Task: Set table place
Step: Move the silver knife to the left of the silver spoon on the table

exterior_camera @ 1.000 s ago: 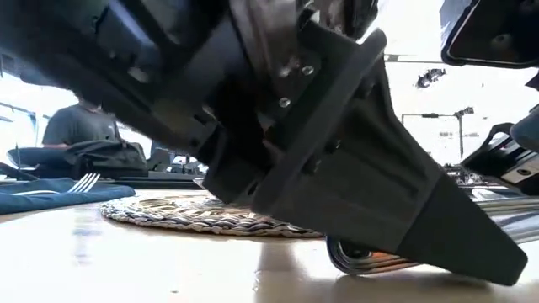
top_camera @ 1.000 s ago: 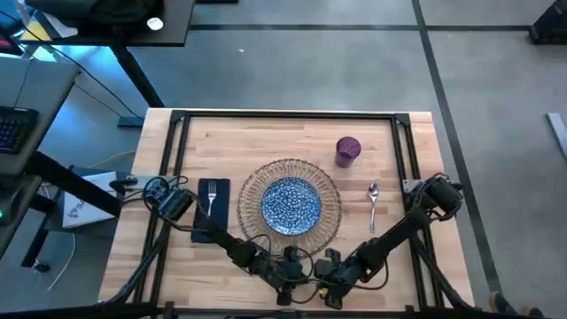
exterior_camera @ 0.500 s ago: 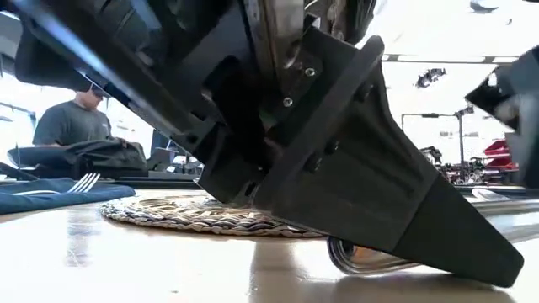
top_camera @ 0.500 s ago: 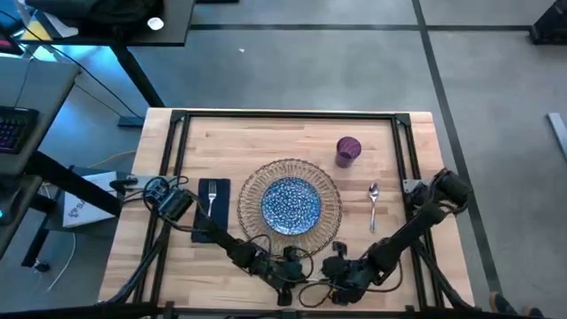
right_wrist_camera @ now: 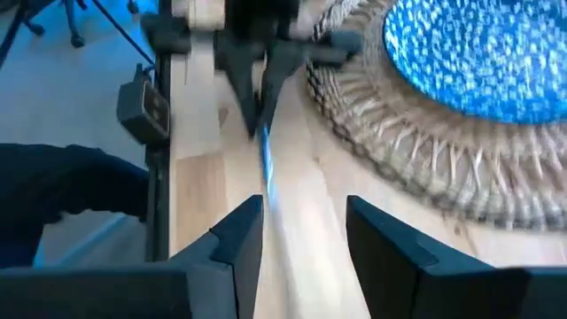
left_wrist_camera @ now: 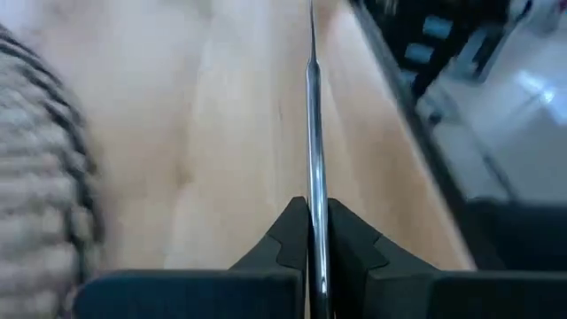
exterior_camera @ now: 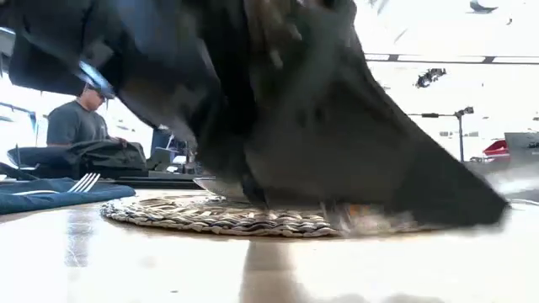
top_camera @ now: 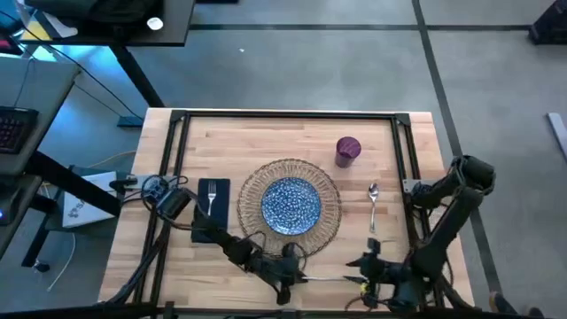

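Here the left gripper (left_wrist_camera: 312, 257) pinches a thin silver knife (left_wrist_camera: 312, 133); right gripper (right_wrist_camera: 301, 235) gapes.

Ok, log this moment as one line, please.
left gripper: shut on knife, near table front edge | right gripper: open, facing the blade | fork, spoon, cup placed

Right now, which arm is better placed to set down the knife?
Left: its tool is shut on the knife, low over the table. The right tool is open, empty.
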Motion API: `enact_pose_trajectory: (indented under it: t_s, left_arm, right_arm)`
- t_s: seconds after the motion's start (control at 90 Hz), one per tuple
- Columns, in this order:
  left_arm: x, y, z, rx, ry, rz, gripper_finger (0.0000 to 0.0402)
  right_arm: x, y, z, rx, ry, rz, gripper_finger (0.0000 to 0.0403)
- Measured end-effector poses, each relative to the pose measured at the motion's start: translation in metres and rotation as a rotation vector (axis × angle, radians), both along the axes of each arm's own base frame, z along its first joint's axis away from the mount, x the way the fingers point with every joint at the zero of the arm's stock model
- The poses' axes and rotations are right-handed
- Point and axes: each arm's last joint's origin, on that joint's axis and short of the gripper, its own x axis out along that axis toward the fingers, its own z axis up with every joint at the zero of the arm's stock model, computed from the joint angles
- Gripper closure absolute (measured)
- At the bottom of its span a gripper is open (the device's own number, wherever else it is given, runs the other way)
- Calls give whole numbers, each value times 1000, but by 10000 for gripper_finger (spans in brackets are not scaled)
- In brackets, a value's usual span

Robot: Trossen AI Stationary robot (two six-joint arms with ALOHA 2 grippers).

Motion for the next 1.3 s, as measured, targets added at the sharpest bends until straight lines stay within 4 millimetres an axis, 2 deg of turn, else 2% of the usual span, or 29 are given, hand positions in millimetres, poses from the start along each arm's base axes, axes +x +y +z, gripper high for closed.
enact_pose_trajectory:
  t_s: [0.156, 0.278, 0.433, 0.522, 0.7, 0.911, 1.1, 1.3]
  left_arm:
    - [-19, 20, 7, -58, -53, 52, 401]
    - [-31, 26, 10, -78, -62, 65, 401]
    - [-40, 33, 12, -105, -100, 96, 401]
    - [-43, 35, 18, -134, -179, 110, 401]
    - [-44, 37, 33, -173, -349, 110, 401]
    - [-42, 41, 46, -186, -475, 135, 401]
    - [-43, 42, 54, -182, -549, 142, 401]
    - [-46, 42, 63, -170, -646, 132, 401]
  right_arm:
    - [-20, 5, -2, 28, -18, -50, 272]
    - [-31, 4, -3, 34, -38, -90, 272]
    - [-31, 5, -8, 37, -29, -111, 272]
    - [-26, 6, -12, 35, -36, -129, 272]
    - [-2, 6, -28, 14, -139, -234, 272]
    - [45, 2, -35, 1, -321, -337, 272]
    - [78, -7, -18, -13, -370, -303, 272]
    - [91, -18, 15, -49, -440, -249, 288]
